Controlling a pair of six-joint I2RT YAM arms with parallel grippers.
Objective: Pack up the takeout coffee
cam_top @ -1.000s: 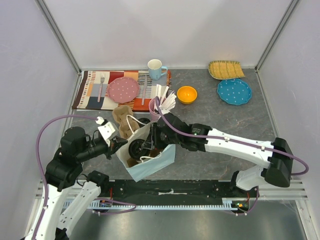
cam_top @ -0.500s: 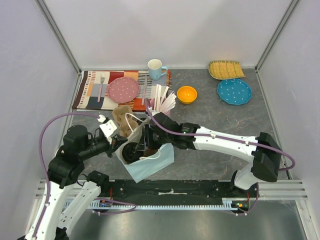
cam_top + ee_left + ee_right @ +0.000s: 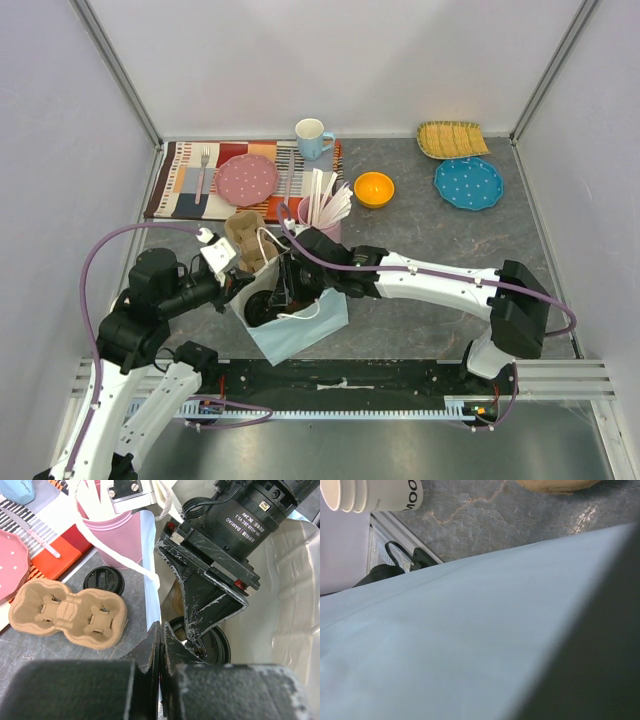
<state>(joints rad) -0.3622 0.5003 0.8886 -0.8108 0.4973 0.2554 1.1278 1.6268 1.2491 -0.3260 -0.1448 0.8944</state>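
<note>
**Coffee lowered into the bag, with little room to spare**

The right gripper (image 3: 196,642) reaches deep into the light-blue paper bag (image 3: 292,605). Its fingertips appear to be drawn together on the rim of the black lid of the takeout coffee (image 3: 216,649). The cup sits low inside the bag, directly under that hand, but whether its base rests on the bag floor cannot be told. The left gripper (image 3: 161,630), jaws fully closed, pinches the bag's near rim and holds the mouth open, with the lid just beyond its tips.

The likeliest trouble is a tipped cup, if the right hand lets go before the base is seated. A grip on the lid alone could also pop it loose. If the left gripper's pinch slips, the bag wall could fold onto the right wrist. The white handle cord (image 3: 125,560) hangs just beside the right hand's fingers and could catch on them as they lift out.

Outside the bag, beyond the left gripper, lies a cardboard cup carrier (image 3: 65,612). A loose black lid (image 3: 104,580) sits just past the carrier. A pink cup of wooden sticks (image 3: 115,537) stands near the right wrist, crowding its way out. The right wrist camera sees mostly bag wall.
</note>
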